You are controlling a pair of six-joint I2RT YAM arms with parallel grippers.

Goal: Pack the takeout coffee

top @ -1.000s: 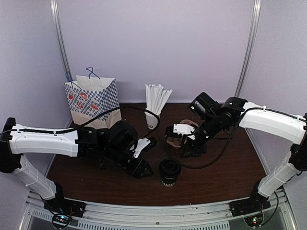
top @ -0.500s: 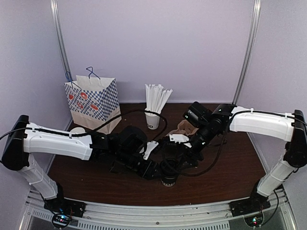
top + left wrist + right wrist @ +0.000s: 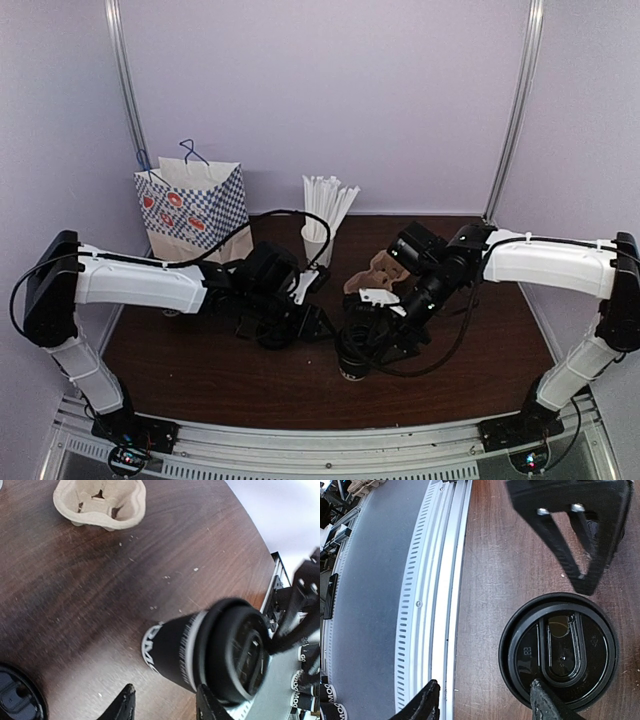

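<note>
Your right claw (image 3: 482, 697) hangs wide with nothing between its fingers. One fingertip (image 3: 542, 706) overlaps the rim of the coffee cup (image 3: 559, 652), which sits off to that side of the gap, not in it. Your left claw (image 3: 165, 702) is also parted and holds nothing, and the cup's lid lies just past its tips. The two claws crowd the cup from opposite sides, so there is little room between them.

The cup stands with its lid on, on the dark wooden table (image 3: 75, 580), in the middle near the front edge. Just beside it on that side runs a slotted metal rail (image 3: 432, 605), where the wood ends. A round black object (image 3: 17, 697) lies near the left claw; you cannot tell what it is.

Bare wood, flecked with crumbs, stretches from the cup to the cardboard cup carrier (image 3: 100, 502) farther back. Behind that stands a white cup of straws (image 3: 320, 235), with a checked paper bag (image 3: 190, 212) at the back left. Plain lilac walls (image 3: 330, 100) close in the back and sides, with metal posts (image 3: 122, 80) in the corners.
</note>
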